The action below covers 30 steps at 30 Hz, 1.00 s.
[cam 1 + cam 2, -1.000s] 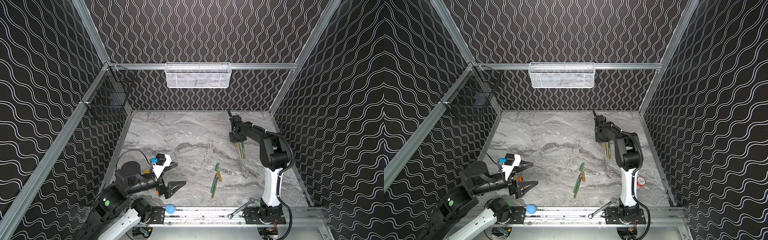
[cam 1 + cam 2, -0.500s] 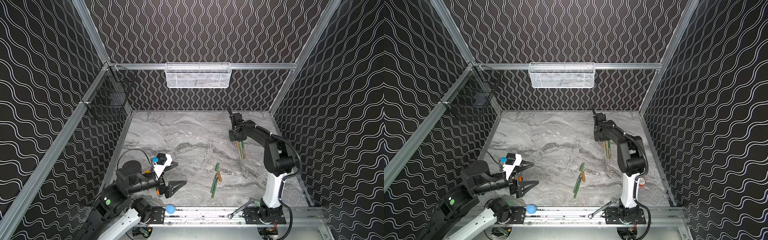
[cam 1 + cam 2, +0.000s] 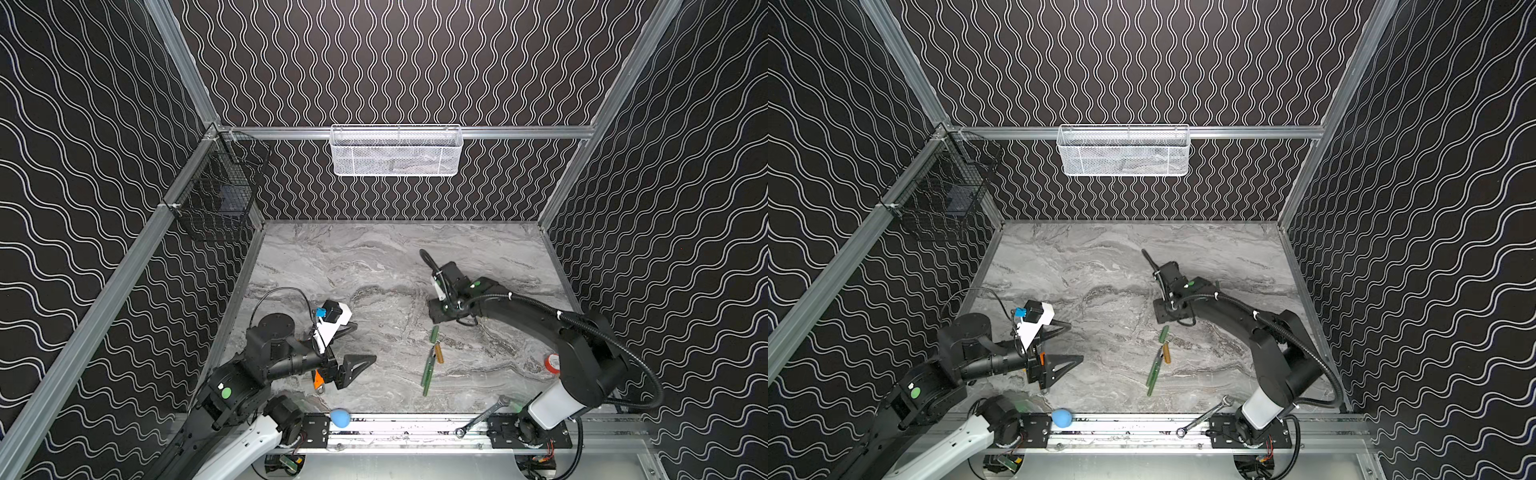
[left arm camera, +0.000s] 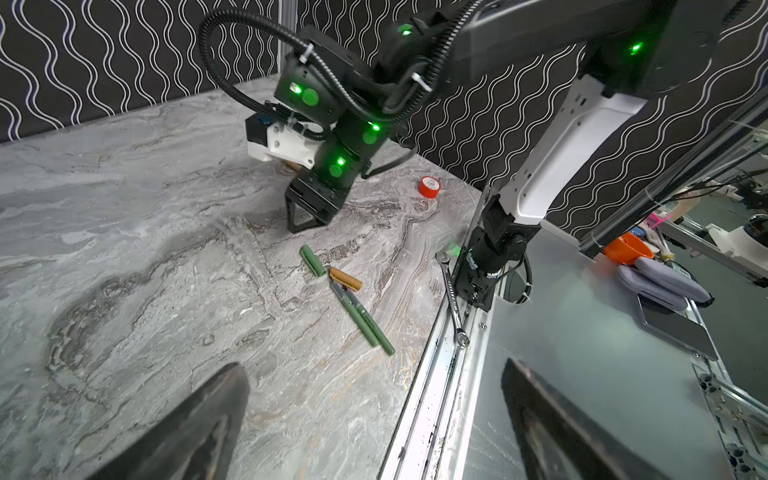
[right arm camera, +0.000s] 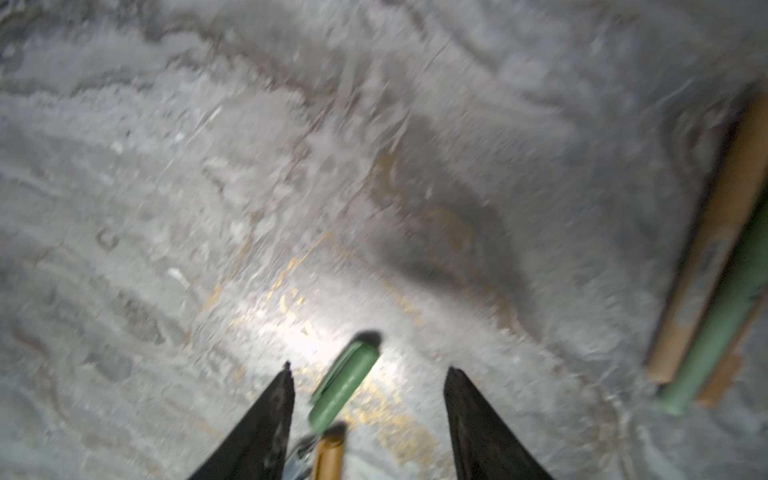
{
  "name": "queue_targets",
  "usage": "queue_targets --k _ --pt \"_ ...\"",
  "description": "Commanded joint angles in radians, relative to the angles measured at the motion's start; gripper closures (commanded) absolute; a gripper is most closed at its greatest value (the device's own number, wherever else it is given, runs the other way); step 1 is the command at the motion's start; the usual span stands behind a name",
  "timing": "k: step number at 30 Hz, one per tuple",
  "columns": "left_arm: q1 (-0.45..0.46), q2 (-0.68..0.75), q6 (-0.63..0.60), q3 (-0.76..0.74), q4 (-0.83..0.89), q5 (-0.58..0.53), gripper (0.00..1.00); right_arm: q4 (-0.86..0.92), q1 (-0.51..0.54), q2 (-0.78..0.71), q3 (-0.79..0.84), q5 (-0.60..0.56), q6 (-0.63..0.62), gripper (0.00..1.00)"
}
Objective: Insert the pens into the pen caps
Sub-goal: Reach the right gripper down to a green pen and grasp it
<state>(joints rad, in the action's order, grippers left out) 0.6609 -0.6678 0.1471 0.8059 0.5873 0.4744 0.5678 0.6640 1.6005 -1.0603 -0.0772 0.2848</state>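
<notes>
Right wrist view: your right gripper (image 5: 369,368) hangs above the short green plastic cap (image 5: 345,380), jaws apart; closing may knock the stubby tan cap (image 5: 328,457) beside it.

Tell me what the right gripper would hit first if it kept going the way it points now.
Most likely the green pen cap: in the right wrist view it lies on the table just ahead of the right gripper, between its open jaws. Depth is unclear.

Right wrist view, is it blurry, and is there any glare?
Right wrist view: smeared all over, with a bright glare patch on the table beside the green cap. Left wrist view: the pens are sharp; the left claw looks out of focus.
</notes>
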Motion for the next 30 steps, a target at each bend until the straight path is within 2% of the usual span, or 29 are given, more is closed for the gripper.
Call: queue_targets --k 1,6,12,23,30 --pt "-0.006 -0.009 -0.019 0.010 -0.011 -0.010 0.01 -0.008 0.070 -0.046 0.055 0.014 0.127 0.40" --pt "-0.009 -0.014 -0.020 0.010 -0.014 -0.003 0.01 -0.014 0.194 -0.093 0.171 0.023 0.256 0.42" --pt "-0.012 -0.012 -0.020 0.010 -0.015 0.001 0.01 -0.001 0.295 -0.130 0.238 -0.001 0.374 0.50" --pt "-0.017 -0.006 -0.021 0.007 -0.016 0.001 0.01 -0.002 0.327 -0.113 0.264 0.023 0.399 0.67" --pt "-0.029 -0.017 -0.024 0.010 -0.020 0.021 0.01 0.009 0.335 -0.074 0.255 0.018 0.400 0.72"
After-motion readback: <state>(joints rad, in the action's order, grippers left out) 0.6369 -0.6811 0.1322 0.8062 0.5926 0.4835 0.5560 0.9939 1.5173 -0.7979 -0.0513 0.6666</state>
